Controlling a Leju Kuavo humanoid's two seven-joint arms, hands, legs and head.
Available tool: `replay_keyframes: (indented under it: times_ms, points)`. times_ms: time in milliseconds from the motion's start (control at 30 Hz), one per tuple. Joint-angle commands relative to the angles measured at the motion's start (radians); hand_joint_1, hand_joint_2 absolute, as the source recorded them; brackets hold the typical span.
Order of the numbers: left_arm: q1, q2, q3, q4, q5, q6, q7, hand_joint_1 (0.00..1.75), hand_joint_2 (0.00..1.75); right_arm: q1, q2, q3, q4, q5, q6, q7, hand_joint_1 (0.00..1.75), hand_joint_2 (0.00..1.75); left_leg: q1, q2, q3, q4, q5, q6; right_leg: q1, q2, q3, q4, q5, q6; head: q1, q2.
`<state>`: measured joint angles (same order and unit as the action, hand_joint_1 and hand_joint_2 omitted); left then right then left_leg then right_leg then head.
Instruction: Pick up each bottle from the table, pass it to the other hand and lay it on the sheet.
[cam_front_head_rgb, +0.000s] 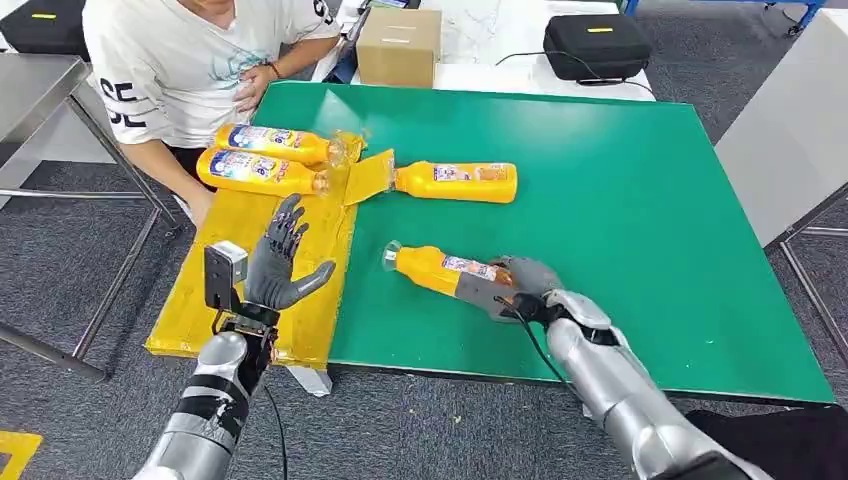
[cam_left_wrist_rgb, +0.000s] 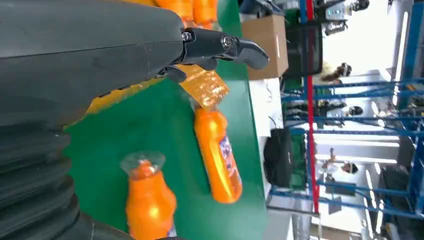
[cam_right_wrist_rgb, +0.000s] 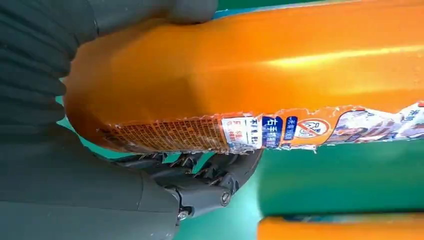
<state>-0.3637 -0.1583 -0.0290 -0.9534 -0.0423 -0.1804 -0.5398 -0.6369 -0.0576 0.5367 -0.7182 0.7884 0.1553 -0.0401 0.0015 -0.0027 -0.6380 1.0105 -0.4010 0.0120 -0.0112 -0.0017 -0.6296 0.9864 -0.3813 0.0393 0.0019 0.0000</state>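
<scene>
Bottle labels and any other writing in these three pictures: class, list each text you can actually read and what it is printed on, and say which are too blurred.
"SE" reads on the sleeve of the person's white shirt; more may be hidden.
The label of the bottle gripped by the right hand carries Chinese characters and a red no-entry style sign, too small to read.
Labels on the other bottles are blurred, unreadable.
The cardboard box shows no legible text.

A robot test lab or workshop, grey carpet floor (cam_front_head_rgb: 420, 420), blue metal racks (cam_left_wrist_rgb: 350, 120) with equipment, black equipment cases (cam_front_head_rgb: 597, 45), a cardboard box (cam_front_head_rgb: 398, 46), a green-topped counter (cam_front_head_rgb: 650, 200)
</scene>
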Motion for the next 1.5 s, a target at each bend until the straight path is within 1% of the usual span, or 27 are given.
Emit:
replay_keyframes:
  times_ms: [33, 100, 133, 167, 233, 267, 333, 400, 433, 500, 767, 800, 833, 867, 933, 967, 1000, 1033, 1067, 1100, 1133, 1167, 1200, 1267, 1333, 1367, 1500]
  points:
    - [-0.081, 0.018, -0.036, 0.12, -0.012, 0.084, 0.012, 0.0, 1.75, 0.048, 0.107, -0.087, -0.007, -0.233, -0.208, -0.119, 1.75, 1.75, 0.001, 0.0, 0.005, -0.001, -0.002, -0.001, 0.001, 0.0, 0.005, -0.001, -0.002, -0.002, 0.0, 0.0]
    - [-0.086, 0.019, -0.058, 0.121, -0.029, 0.112, 0.013, 0.0, 1.75, 0.134, 0.148, -0.11, -0.135, -0.28, -0.272, -0.142, 1.75, 1.75, 0.002, 0.002, 0.009, -0.002, -0.004, -0.002, 0.002, 0.002, 0.009, -0.001, -0.004, -0.003, -0.001, 0.0]
    - [-0.087, 0.016, -0.071, 0.118, -0.04, 0.123, 0.009, 0.0, 1.75, 0.192, 0.175, -0.12, -0.218, -0.311, -0.316, -0.163, 1.75, 1.75, 0.002, 0.001, 0.005, -0.001, -0.003, -0.002, 0.002, 0.001, 0.004, 0.0, -0.002, -0.002, 0.0, 0.0]
    - [-0.087, 0.016, -0.081, 0.117, -0.049, 0.13, 0.01, 0.0, 1.75, 0.213, 0.183, -0.111, -0.25, -0.307, -0.339, -0.161, 1.75, 1.75, 0.001, 0.0, 0.006, -0.001, -0.004, -0.002, 0.001, 0.0, 0.006, 0.0, -0.004, -0.002, 0.0, 0.0]
    - [-0.089, 0.013, -0.088, 0.112, -0.049, 0.142, 0.016, 0.0, 1.75, 0.263, 0.204, -0.112, -0.327, -0.33, -0.395, -0.182, 1.75, 1.75, 0.002, 0.0, 0.003, -0.001, -0.002, -0.001, 0.002, 0.0, 0.003, 0.0, -0.002, -0.001, 0.0, 0.0]
    - [-0.09, 0.012, -0.088, 0.111, -0.048, 0.143, 0.017, 0.0, 1.75, 0.267, 0.209, -0.108, -0.331, -0.329, -0.399, -0.182, 1.75, 1.75, 0.002, -0.001, 0.006, 0.0, -0.004, -0.002, 0.002, -0.001, 0.006, 0.0, -0.005, -0.002, 0.0, 0.0]
    - [-0.091, 0.012, -0.089, 0.106, -0.046, 0.162, 0.033, 0.0, 1.75, 0.291, 0.223, -0.109, -0.366, -0.344, -0.431, -0.202, 1.75, 1.75, 0.002, 0.0, 0.002, 0.0, -0.003, -0.002, 0.002, 0.0, 0.002, 0.001, -0.003, -0.002, 0.0, 0.0]
    - [-0.089, 0.01, -0.08, 0.099, -0.032, 0.176, 0.051, 0.0, 1.75, 0.312, 0.24, -0.107, -0.393, -0.359, -0.461, -0.222, 1.75, 1.75, 0.002, -0.001, 0.003, 0.0, -0.004, -0.002, 0.002, -0.001, 0.003, 0.001, -0.005, -0.003, 0.0, 0.0]
    - [-0.088, 0.009, -0.074, 0.099, -0.005, 0.154, 0.065, 0.0, 1.75, 0.318, 0.247, -0.103, -0.399, -0.361, -0.481, -0.238, 1.75, 1.75, 0.001, 0.0, 0.0, 0.0, -0.002, -0.002, 0.001, 0.0, -0.001, 0.001, -0.003, -0.002, 0.0, 0.0]
    - [-0.088, 0.01, -0.074, 0.099, -0.004, 0.153, 0.065, 0.0, 1.75, 0.319, 0.25, -0.101, -0.399, -0.361, -0.482, -0.238, 1.75, 1.75, 0.002, 0.0, 0.002, 0.0, -0.004, -0.002, 0.001, 0.0, 0.002, 0.001, -0.004, -0.003, 0.0, 0.0]
    - [-0.087, 0.01, -0.074, 0.099, -0.004, 0.153, 0.065, 0.0, 1.75, 0.318, 0.248, -0.102, -0.398, -0.361, -0.482, -0.238, 1.75, 1.75, 0.001, 0.0, 0.0, -0.001, -0.002, -0.001, 0.0, -0.001, 0.0, 0.0, -0.003, -0.002, 0.0, 0.0]
    - [-0.087, 0.011, -0.075, 0.097, 0.003, 0.147, 0.066, 0.0, 1.75, 0.311, 0.243, -0.095, -0.391, -0.356, -0.482, -0.24, 1.75, 1.75, 0.001, 0.0, 0.003, 0.0, -0.004, -0.002, 0.001, 0.0, 0.003, 0.0, -0.005, -0.003, 0.0, 0.0]
    - [-0.085, 0.012, -0.079, 0.092, 0.009, 0.141, 0.066, 0.0, 1.75, 0.306, 0.244, -0.087, -0.383, -0.353, -0.486, -0.243, 1.75, 1.75, 0.001, 0.0, 0.001, 0.0, -0.003, -0.002, 0.001, 0.0, 0.001, 0.0, -0.003, -0.002, 0.0, 0.0]
    - [-0.084, 0.014, -0.086, 0.087, 0.035, 0.11, 0.077, 0.0, 1.75, 0.298, 0.243, -0.072, -0.371, -0.348, -0.489, -0.253, 1.75, 1.75, 0.001, 0.0, 0.004, 0.0, -0.004, -0.002, 0.001, 0.0, 0.004, 0.001, -0.005, -0.003, 0.0, 0.0]
    - [-0.083, 0.018, -0.113, 0.079, 0.084, 0.036, 0.104, 0.0, 1.75, 0.28, 0.247, -0.043, -0.345, -0.354, -0.48, -0.275, 1.75, 1.75, 0.001, 0.0, 0.0, 0.0, -0.002, -0.001, 0.001, 0.0, 0.0, 0.0, -0.003, -0.002, 0.0, 0.0]
    - [-0.081, 0.016, -0.123, 0.073, 0.105, 0.005, 0.109, 0.0, 1.75, 0.274, 0.249, -0.03, -0.338, -0.352, -0.473, -0.279, 1.75, 1.75, 0.001, 0.0, 0.004, 0.0, -0.004, -0.002, 0.001, 0.0, 0.003, 0.001, -0.004, -0.003, 0.0, 0.0]
    - [-0.074, 0.019, -0.141, 0.059, 0.134, -0.03, 0.123, 0.0, 1.75, 0.266, 0.253, -0.005, -0.326, -0.339, -0.466, -0.289, 1.75, 1.75, 0.001, 0.0, 0.003, 0.0, -0.004, -0.002, 0.001, 0.0, 0.002, 0.001, -0.004, -0.003, 0.0, 0.0]
    - [-0.07, 0.02, -0.151, 0.05, 0.169, -0.067, 0.137, 0.0, 1.75, 0.263, 0.258, 0.008, -0.316, -0.327, -0.474, -0.289, 1.75, 1.75, 0.001, 0.001, 0.001, 0.0, -0.003, -0.001, 0.001, 0.001, 0.0, 0.001, -0.003, -0.002, 0.0, 0.0]
    - [-0.064, 0.022, -0.158, 0.039, 0.188, -0.083, 0.142, 0.0, 1.75, 0.258, 0.26, 0.022, -0.307, -0.314, -0.478, -0.287, 1.75, 1.75, 0.001, 0.001, 0.004, 0.0, -0.005, -0.002, 0.001, 0.001, 0.004, 0.001, -0.005, -0.003, 0.0, 0.0]
    - [-0.054, 0.031, -0.177, 0.015, 0.243, -0.132, 0.16, 0.0, 1.75, 0.248, 0.264, 0.047, -0.288, -0.311, -0.476, -0.292, 1.75, 1.75, 0.001, 0.002, 0.0, 0.0, -0.003, -0.002, 0.001, 0.002, 0.0, 0.0, -0.002, -0.002, 0.0, 0.0]
    - [-0.046, 0.036, -0.185, 0.0, 0.257, -0.144, 0.162, 0.0, 1.75, 0.244, 0.264, 0.06, -0.278, -0.303, -0.476, -0.287, 1.75, 1.75, 0.001, 0.003, 0.003, 0.0, -0.005, -0.002, 0.001, 0.003, 0.002, 0.001, -0.004, -0.003, 0.0, 0.0]
    - [-0.04, 0.038, -0.189, -0.012, 0.286, -0.17, 0.173, 0.0, 1.75, 0.241, 0.265, 0.068, -0.267, -0.305, -0.47, -0.289, 1.75, 1.75, 0.001, 0.002, 0.001, 0.0, -0.003, -0.002, 0.001, 0.003, 0.001, 0.0, -0.003, -0.002, 0.0, 0.0]
    - [-0.033, 0.044, -0.196, -0.031, 0.302, -0.176, 0.178, 0.0, 1.75, 0.236, 0.265, 0.082, -0.249, -0.299, -0.465, -0.283, 1.75, 1.75, 0.001, 0.003, 0.004, 0.0, -0.005, -0.002, 0.001, 0.003, 0.003, 0.001, -0.004, -0.003, 0.0, 0.0]
    - [-0.025, 0.052, -0.205, -0.053, 0.332, -0.2, 0.187, 0.0, 1.75, 0.232, 0.269, 0.103, -0.221, -0.296, -0.449, -0.284, 1.75, 1.75, 0.001, 0.002, 0.002, -0.001, -0.004, -0.002, 0.001, 0.002, 0.002, 0.0, -0.003, -0.003, 0.0, 0.0]
    - [-0.025, 0.057, -0.208, -0.064, 0.333, -0.192, 0.187, 0.0, 1.75, 0.236, 0.275, 0.116, -0.206, -0.286, -0.456, -0.287, 1.75, 1.75, 0.002, 0.002, 0.01, -0.001, -0.007, -0.003, 0.002, 0.002, 0.01, 0.0, -0.007, -0.004, 0.0, 0.0]
    - [-0.025, 0.057, -0.208, -0.064, 0.333, -0.192, 0.187, 0.0, 1.75, 0.236, 0.275, 0.116, -0.206, -0.286, -0.456, -0.287, 1.75, 1.75, 0.001, 0.003, 0.004, 0.0, -0.005, -0.002, 0.001, 0.003, 0.004, 0.0, -0.004, -0.003, 0.0, 0.0]
    - [-0.025, 0.057, -0.208, -0.064, 0.333, -0.192, 0.187, 0.0, 1.75, 0.236, 0.275, 0.116, -0.206, -0.286, -0.456, -0.287, 1.75, 1.75, 0.001, 0.0, 0.002, -0.001, -0.003, -0.002, 0.001, 0.0, 0.002, 0.0, -0.003, -0.002, 0.0, 0.0]
